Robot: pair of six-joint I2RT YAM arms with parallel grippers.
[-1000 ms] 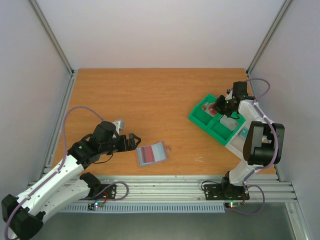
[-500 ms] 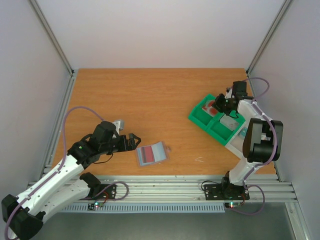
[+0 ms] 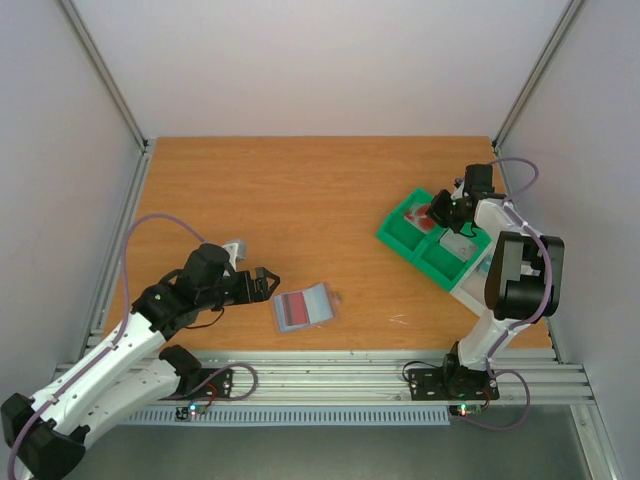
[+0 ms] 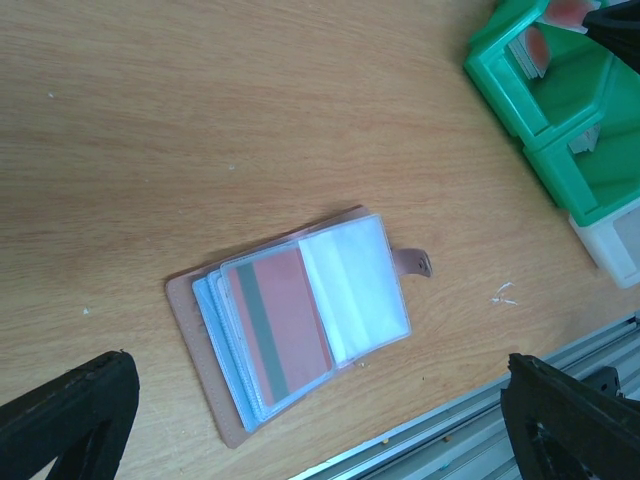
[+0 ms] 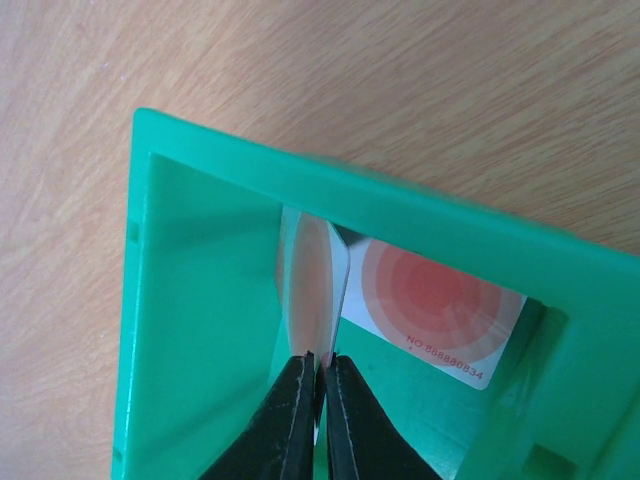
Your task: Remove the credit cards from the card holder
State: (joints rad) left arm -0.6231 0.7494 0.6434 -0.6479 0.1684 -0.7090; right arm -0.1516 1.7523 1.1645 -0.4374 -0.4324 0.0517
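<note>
My right gripper [image 5: 318, 365] is clenched on the edge, the only sensible hold, of a pale credit card [image 5: 312, 285] that I judge light, slick and springy, inside the green tray [image 5: 200, 300] mid-frame, while my left gripper [image 3: 268, 283] gapes empty beside the card holder [image 3: 303, 306], lower centre of the top view.

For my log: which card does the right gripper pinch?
The pale card on edge in the green tray, not the red-circle card beside it.

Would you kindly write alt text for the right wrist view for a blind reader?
The right gripper, shut on a thin pale card held on edge, hangs inside a green tray compartment beside a white card with a red round mark.
</note>
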